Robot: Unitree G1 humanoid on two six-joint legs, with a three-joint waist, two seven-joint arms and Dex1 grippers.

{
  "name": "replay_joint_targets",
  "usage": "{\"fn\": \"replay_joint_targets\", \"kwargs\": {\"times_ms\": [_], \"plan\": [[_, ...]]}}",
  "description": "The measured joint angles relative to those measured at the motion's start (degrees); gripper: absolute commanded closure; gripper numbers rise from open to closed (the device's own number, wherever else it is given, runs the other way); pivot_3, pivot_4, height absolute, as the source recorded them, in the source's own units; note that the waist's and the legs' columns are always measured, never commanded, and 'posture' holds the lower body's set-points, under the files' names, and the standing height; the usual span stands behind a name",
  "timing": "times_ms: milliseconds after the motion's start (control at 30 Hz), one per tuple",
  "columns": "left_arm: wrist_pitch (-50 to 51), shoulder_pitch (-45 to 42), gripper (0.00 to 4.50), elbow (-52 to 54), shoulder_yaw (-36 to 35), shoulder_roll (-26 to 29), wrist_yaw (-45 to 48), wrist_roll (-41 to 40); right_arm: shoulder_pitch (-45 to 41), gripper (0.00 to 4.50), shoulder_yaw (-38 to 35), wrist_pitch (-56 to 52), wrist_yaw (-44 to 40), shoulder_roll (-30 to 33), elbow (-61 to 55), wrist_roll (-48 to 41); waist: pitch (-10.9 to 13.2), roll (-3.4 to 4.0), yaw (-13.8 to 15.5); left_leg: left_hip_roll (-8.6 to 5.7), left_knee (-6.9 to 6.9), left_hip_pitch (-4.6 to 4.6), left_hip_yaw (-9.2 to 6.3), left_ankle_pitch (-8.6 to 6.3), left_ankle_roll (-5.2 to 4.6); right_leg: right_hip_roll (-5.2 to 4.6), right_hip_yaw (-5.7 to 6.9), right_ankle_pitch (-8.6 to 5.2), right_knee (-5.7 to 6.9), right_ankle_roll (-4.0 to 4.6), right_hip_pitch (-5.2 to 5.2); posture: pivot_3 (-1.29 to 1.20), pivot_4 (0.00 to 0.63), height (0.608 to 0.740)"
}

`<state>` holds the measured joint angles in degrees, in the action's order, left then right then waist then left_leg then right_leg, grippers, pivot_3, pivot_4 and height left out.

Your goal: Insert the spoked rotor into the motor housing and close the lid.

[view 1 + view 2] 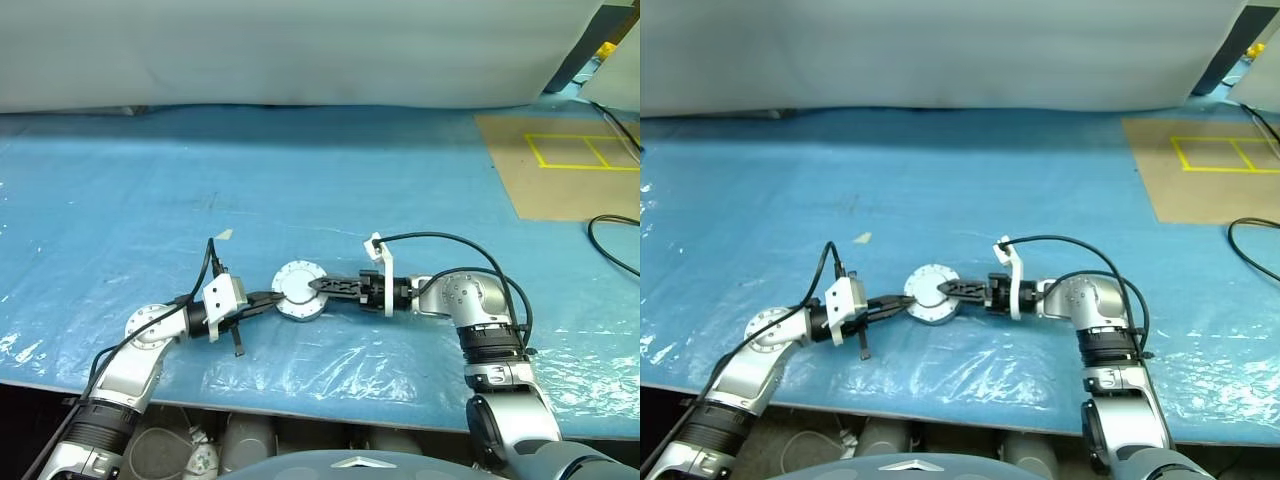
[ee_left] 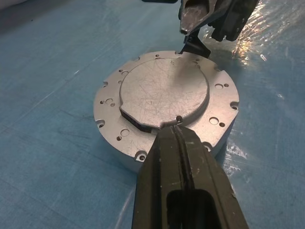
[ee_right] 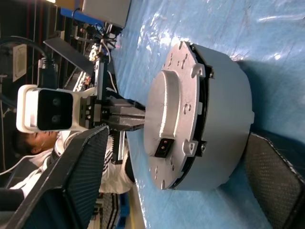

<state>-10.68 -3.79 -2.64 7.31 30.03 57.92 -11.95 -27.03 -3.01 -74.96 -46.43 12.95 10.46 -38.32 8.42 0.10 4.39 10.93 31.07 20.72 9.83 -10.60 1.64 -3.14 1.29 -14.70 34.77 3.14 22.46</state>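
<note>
Left eye view: one motor housing (image 1: 299, 291) under one lid (image 2: 164, 90), two grippers; left gripper (image 1: 272, 298) shut at its edge, right gripper (image 1: 318, 285) spread across it.

**Blue-covered table and what rests on it**

A wide table (image 1: 300, 180) draped in glossy, wrinkled blue plastic sheeting carries the scene. Near its front edge sits the round silver-grey metal motor housing (image 1: 299, 291), resting flat on the sheeting, with the plain grey lid (image 2: 164, 90) seated on top of it. A small pale scrap (image 1: 223, 235) lies on the sheeting behind and to the left of the housing. At the far right a flat brown cardboard panel (image 1: 560, 190) marked with yellow tape squares lies on the surface, and a black cable (image 1: 610, 245) loops just in front of it.
</note>
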Motion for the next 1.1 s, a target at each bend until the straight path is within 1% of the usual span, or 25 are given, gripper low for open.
{"fn": "replay_joint_targets", "kwargs": {"times_ms": [167,300,633,800,833,867,933,1000,1100], "plan": [[0.0,0.3,4.5,0.0,-0.3,0.3,0.2,0.0,1.0,2.55,-0.2,1.2,0.4,-0.2,0.3,-0.1,0.0,0.0,0.0,0.0,0.0,0.03,0.01,0.0,0.0,0.0,0.0,0.0,0.0,0.0,0.03,0.0,0.15,0.74],[0.0,0.5,4.5,-0.3,-0.4,0.7,0.3,0.1,1.0,3.4,-0.4,1.8,0.2,-0.2,0.1,-0.2,0.0,0.01,0.0,-0.01,0.01,-0.07,0.02,0.0,0.0,-0.02,-0.01,0.01,0.03,-0.01,-0.06,0.0,0.15,0.74],[0.2,0.5,4.5,-0.4,-0.5,0.5,0.5,-0.1,1.0,3.4,-0.3,2.0,0.2,-0.1,0.1,-0.2,0.0,0.01,0.0,0.0,0.02,-0.09,0.02,0.0,0.0,-0.01,-0.01,0.01,0.04,0.0,-0.08,0.0,0.15,0.74],[4.9,1.4,4.5,2.0,-1.6,0.2,0.0,-2.6,0.9,3.4,-0.4,2.3,0.5,-0.2,0.5,-0.2,0.0,0.01,0.0,0.0,0.03,-0.08,0.03,0.0,0.0,-0.01,-0.01,0.01,0.06,0.0,-0.06,0.0,0.15,0.74],[7.3,2.3,4.5,3.7,-2.1,0.2,-0.3,-3.9,0.8,3.4,-0.5,2.3,0.6,-0.4,0.9,-0.2,0.0,0.0,0.0,0.01,0.03,-0.05,0.03,0.0,0.0,-0.01,-0.01,0.01,0.06,0.0,-0.02,0.0,0.15,0.74],[11.4,3.9,4.5,7.9,-3.1,0.6,-1.0,-7.7,0.6,3.4,-0.6,2.4,0.6,-0.6,1.8,-0.4,0.1,-0.06,-0.2,0.03,0.03,0.08,0.03,0.0,0.0,0.0,-0.01,0.01,0.08,0.01,0.11,0.0,0.15,0.74],[16.7,4.6,4.5,17.0,-4.7,1.0,-2.0,-14.0,0.0,3.4,-0.8,2.7,0.8,-1.0,2.8,-0.4,0.1,-0.07,-0.4,0.03,0.04,0.2,0.08,0.0,0.0,0.03,-0.01,0.01,0.1,0.03,0.22,0.0,0.15,0.74],[20.9,5.8,4.5,24.5,-7.0,2.6,-3.0,-19.2,-0.4,3.4,-0.8,2.7,1.0,-1.2,3.6,-0.6,0.1,-0.05,-0.6,0.04,0.02,0.19,0.11,0.0,0.01,0.07,-0.02,-0.01,0.1,0.06,0.24,0.0,0.15,0.74],[25.6,9.5,4.5,29.0,-11.0,5.0,-3.9,-24.3,-0.5,3.4,-1.0,2.5,1.2,-1.2,4.0,-1.3,0.1,0.01,-0.6,0.05,-0.01,0.19,0.15,-0.01,0.03,0.1,-0.01,-0.03,0.08,0.09,0.27,0.0,0.15,0.74]]}}
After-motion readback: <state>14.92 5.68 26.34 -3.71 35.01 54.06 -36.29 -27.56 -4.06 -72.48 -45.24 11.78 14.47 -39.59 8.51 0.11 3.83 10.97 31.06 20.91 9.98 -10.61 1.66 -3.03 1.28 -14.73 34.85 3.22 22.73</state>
